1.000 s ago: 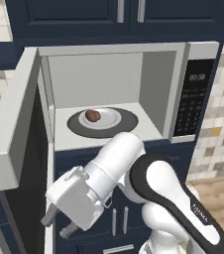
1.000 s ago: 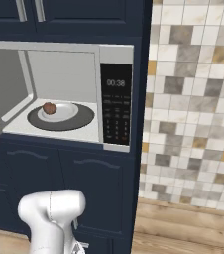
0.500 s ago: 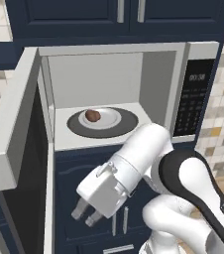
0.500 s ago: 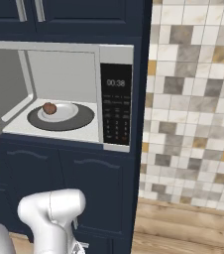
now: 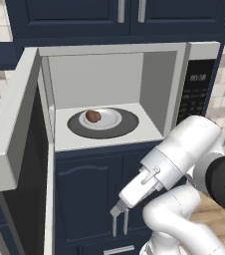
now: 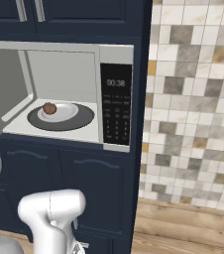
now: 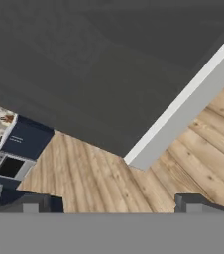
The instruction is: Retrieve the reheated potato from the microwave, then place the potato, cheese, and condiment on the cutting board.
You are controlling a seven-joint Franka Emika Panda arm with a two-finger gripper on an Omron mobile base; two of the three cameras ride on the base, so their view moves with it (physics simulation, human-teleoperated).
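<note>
The microwave [image 5: 199, 55] stands with its door [image 5: 10, 129] swung wide to the left. Inside, the potato [image 5: 92, 116] is a small reddish-brown lump on a white plate on the dark turntable [image 5: 129, 124]; from the right the potato [image 6: 49, 107] shows left of the keypad [image 6: 116, 106]. My gripper [image 5: 119, 213] hangs below the microwave's floor, in front of the navy cabinet, pointing down and well apart from the potato. In the hand view the gripper [image 7: 112, 203] is open with nothing between its fingertips [image 7: 29, 203]. The cheese, condiment and cutting board are out of view.
Navy cabinet doors [image 5: 84, 194] sit under the microwave and above it. A tiled wall [image 6: 193, 114] runs to the right, over a wood floor [image 6: 183, 223]. The hand view looks at a dark flat panel [image 7: 94, 64] with a light grey edge [image 7: 183, 114], above wood floor [image 7: 94, 183].
My hand has swung from the lower left toward the right and now hangs under the microwave's front edge. The jaws stay open and the potato has not moved.
</note>
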